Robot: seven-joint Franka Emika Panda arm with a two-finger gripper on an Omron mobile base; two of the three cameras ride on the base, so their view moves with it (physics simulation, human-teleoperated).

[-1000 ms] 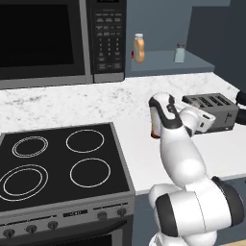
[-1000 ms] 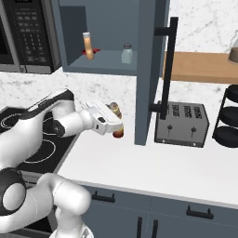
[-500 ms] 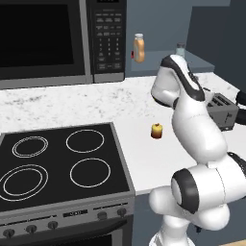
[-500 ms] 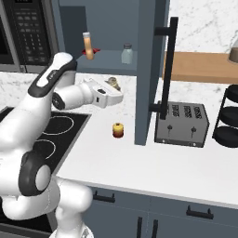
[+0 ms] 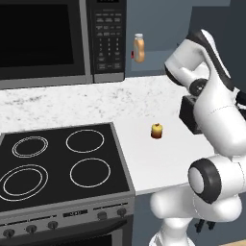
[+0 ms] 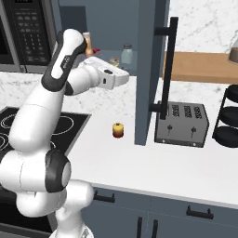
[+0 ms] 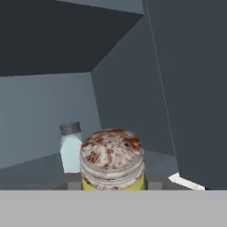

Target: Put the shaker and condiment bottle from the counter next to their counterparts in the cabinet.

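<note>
Shaker placement, approach phase. The gripper [image 6: 120, 76] is clamped on the shaker [image 7: 112, 159], whose mottled reddish-brown top and yellow-green body sit between the finger tips at the bottom centre of the hand view; its long axis runs upright there. The deciding relation: the pale translucent grey-capped shaker [image 7: 71, 147] stands on the cabinet shelf [image 7: 26, 170] just beside the held shaker, at about 10 o'clock from it and farther in. From the right base view the same counterpart [image 6: 127, 52] lies at about 1 o'clock from the gripper, close behind it, inside the open slate-blue cabinet [image 6: 151, 69]. The held shaker probably needs to travel forward and settle on bare shelf to the right of that counterpart.

The orange condiment bottle [image 5: 139, 48] stands upright on the shelf, with a small red item [image 5: 132, 55] just beside it at 8 o'clock. A red-yellow bottle [image 5: 156, 130] rests on the white counter [image 5: 144, 158], well apart from the gripper.
</note>
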